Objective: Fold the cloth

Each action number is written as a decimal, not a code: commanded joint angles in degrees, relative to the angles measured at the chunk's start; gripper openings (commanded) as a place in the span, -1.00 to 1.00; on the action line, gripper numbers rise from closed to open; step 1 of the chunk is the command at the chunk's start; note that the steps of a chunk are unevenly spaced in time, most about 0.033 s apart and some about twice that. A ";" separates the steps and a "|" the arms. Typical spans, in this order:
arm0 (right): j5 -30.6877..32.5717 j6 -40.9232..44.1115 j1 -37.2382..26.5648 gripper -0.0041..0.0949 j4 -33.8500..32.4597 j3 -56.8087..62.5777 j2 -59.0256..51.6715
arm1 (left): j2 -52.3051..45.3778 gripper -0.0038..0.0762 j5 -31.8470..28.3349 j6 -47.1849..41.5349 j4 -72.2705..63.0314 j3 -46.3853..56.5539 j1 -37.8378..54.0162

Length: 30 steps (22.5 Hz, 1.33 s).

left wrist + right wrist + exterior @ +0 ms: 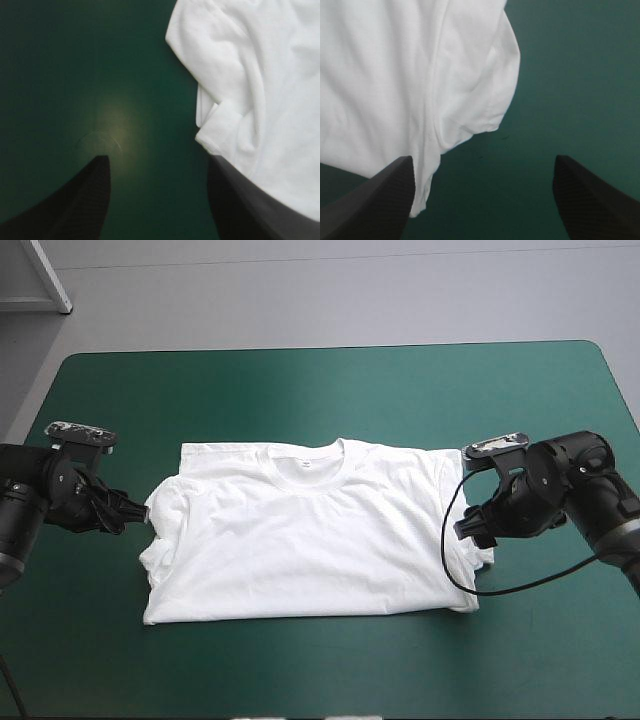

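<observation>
The white T-shirt (305, 535) lies flat in the middle of the teal-green table, collar toward the far edge, its sleeves folded in at both sides. My left gripper (137, 510) hovers at the shirt's left edge, open; in the left wrist view (157, 172) one finger shows below the folded sleeve (250, 95), the other over bare cover. My right gripper (478, 533) is at the shirt's right edge, also open; in the right wrist view (482, 167) the shirt's rumpled side (445, 85) lies ahead of it, by one finger.
The teal-green cover (320, 390) shows bare beyond the shirt and along the front edge. A black cable loop (455, 560) lies over the shirt's right side.
</observation>
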 commanded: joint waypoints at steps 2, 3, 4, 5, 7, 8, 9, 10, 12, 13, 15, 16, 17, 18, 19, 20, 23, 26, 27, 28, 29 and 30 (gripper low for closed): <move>-0.78 -0.01 -2.74 0.54 -0.98 2.19 -3.60 | -1.20 0.16 -8.25 -1.00 -5.32 -0.04 5.73; -0.93 -0.17 -3.25 0.54 -0.98 3.11 -3.90 | -0.82 0.15 -9.87 0.19 -8.59 0.26 7.05; -1.08 -0.27 -3.72 0.54 -0.86 3.76 -4.01 | -0.45 0.15 -10.99 1.76 -11.43 0.43 8.55; -1.08 -0.27 -3.83 0.54 -0.85 4.43 -4.11 | 0.56 0.15 -12.39 4.60 -15.42 0.52 9.75; -1.65 -0.42 -3.83 0.54 -0.75 5.31 -4.41 | 2.62 0.15 -14.44 5.49 -18.42 0.52 11.01; -1.93 -0.42 -3.83 0.54 -0.33 5.72 -4.41 | 4.54 0.15 -15.62 5.90 -19.22 0.52 11.37; -2.11 -0.42 -3.83 0.53 0.34 6.12 -4.53 | 7.78 0.15 -17.60 5.90 -19.10 0.52 11.37; -2.21 -0.42 -3.83 0.52 0.77 6.24 -4.53 | 9.55 0.15 -18.74 5.90 -19.10 0.52 11.37; -2.24 -0.42 -3.83 0.50 1.62 6.28 -4.53 | 14.49 0.15 -21.80 5.25 -19.75 0.52 11.37; -2.35 -0.42 -3.83 0.49 1.72 6.28 -4.53 | 17.04 0.15 -23.28 5.25 -21.02 0.52 11.37; -2.49 -0.42 -3.83 0.49 1.72 6.28 -4.53 | 20.40 0.15 -24.49 5.25 -21.04 0.52 11.37; -2.53 -0.42 -3.83 0.49 1.72 6.28 -4.53 | 21.44 0.15 -24.94 5.25 -21.04 0.52 11.37; -2.78 -0.42 -3.83 0.49 1.72 6.28 -4.53 | 23.25 0.15 -26.44 5.25 -21.04 0.52 11.37; -2.90 -0.17 -3.83 0.49 2.12 6.28 -4.53 | 24.78 0.15 -28.53 5.25 -20.79 0.52 11.37; -2.90 -0.17 -3.83 0.49 2.12 6.28 -4.53 | 25.49 0.15 -29.63 5.25 -20.68 0.52 11.37; -2.90 -0.17 -3.83 0.49 2.12 6.28 -4.53 | 26.66 0.15 -30.90 5.25 -20.68 0.52 11.37; -3.38 -0.03 -3.83 0.49 2.12 6.28 -4.53 | 27.89 0.05 -29.35 5.60 -21.31 0.52 11.37; -5.61 0.25 -3.83 0.48 2.12 6.28 -4.53 | 28.09 -0.20 -26.94 5.18 -22.52 0.68 11.27; -6.02 0.39 -3.83 0.47 2.12 6.28 -4.53 | 28.09 -0.29 -26.94 5.36 -22.78 0.68 11.27; -6.28 0.48 -3.83 0.46 2.12 6.28 -4.53 | 28.09 -0.40 -27.20 5.60 -23.23 0.68 11.27; -6.43 0.48 -3.83 0.46 2.12 6.28 -4.53 | 28.09 -0.51 -27.32 5.60 -23.33 0.68 11.27; -6.55 0.48 -3.83 0.46 2.12 6.28 -4.53 | 28.09 -0.60 -27.30 5.60 -23.38 0.68 11.27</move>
